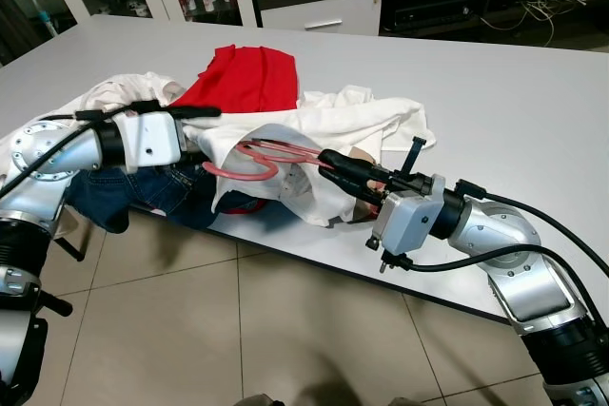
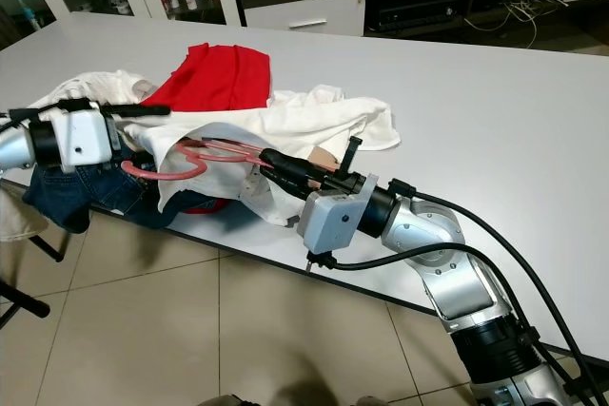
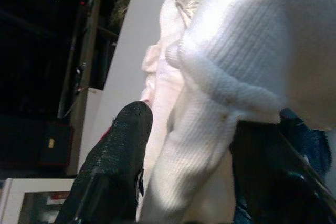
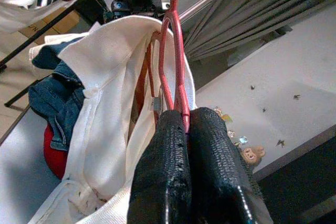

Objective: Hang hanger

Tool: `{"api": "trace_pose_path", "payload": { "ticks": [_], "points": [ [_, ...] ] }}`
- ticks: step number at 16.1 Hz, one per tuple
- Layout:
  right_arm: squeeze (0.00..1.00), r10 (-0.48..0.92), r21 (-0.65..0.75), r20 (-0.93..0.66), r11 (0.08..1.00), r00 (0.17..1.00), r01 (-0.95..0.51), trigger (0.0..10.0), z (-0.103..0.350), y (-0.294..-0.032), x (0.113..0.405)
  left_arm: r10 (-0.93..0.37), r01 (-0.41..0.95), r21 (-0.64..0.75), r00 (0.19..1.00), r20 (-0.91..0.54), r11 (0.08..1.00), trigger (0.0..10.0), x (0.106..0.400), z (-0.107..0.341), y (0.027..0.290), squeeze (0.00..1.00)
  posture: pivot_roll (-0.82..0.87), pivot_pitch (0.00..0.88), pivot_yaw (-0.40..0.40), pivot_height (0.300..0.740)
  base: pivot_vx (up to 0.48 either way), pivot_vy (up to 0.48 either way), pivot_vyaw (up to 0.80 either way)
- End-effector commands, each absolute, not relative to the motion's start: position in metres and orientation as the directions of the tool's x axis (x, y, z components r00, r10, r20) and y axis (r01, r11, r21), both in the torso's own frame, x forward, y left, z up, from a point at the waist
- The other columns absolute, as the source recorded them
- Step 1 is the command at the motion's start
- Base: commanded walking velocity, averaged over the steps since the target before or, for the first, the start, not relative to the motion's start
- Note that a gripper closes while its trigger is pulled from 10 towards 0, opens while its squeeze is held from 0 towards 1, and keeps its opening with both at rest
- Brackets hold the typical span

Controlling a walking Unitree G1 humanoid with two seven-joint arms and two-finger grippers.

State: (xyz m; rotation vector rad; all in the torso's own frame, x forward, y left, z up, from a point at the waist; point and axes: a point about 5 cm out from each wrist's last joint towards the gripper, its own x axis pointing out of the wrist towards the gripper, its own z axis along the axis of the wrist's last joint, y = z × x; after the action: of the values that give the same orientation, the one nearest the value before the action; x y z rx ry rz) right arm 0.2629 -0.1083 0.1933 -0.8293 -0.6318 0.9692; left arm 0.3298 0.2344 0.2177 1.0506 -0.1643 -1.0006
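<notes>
Reaching level over the table edge, right gripper point(image 4: 185, 129) pinches the red hanger point(image 1: 249, 166) (left gripper point(image 3: 178, 145) straddles white cloth point(image 3: 231, 61)).

You get even, soft indoor light in both eye views, and they are sharp. The pale desk point(image 1: 495, 92) shows no hard glare, and under its near edge the floor point(image 1: 171, 330) carries a faint shadow. Your left wrist view is grainy and soft, with white cloth point(image 3: 236, 40) washed out beside a nearly black background. Your right wrist view is brighter and mostly clear.
</notes>
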Motion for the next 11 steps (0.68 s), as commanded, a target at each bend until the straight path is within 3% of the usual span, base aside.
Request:
{"api": "trace_pose_path", "payload": {
  "ticks": [1,6,11],
  "points": [
    [0.0,0.911,-0.852,0.146,0.314,0.386,-0.42,10.0,0.207,-0.099,0.259,-0.74,0.641,0.762,0.557,-0.377,0.094,10.0,0.329,0.213,0.235,0.0,-0.11,0.0,0.126,0.74,0.0,0.0,0.0],
    [0.0,0.92,-0.858,0.181,0.32,0.348,-0.401,10.0,0.217,-0.093,0.253,-0.74,0.658,0.749,0.54,-0.401,0.074,10.0,0.33,0.208,0.232,0.0,-0.11,0.0,0.129,0.74,0.0,0.0,0.0],
    [0.0,0.934,-0.851,0.15,0.29,0.325,-0.438,10.0,0.208,-0.084,0.249,-0.786,0.643,0.76,0.517,-0.337,0.097,10.0,0.332,0.211,0.216,0.0,-0.12,0.0,0.121,0.74,0.0,0.0,0.0]
  ]
}}
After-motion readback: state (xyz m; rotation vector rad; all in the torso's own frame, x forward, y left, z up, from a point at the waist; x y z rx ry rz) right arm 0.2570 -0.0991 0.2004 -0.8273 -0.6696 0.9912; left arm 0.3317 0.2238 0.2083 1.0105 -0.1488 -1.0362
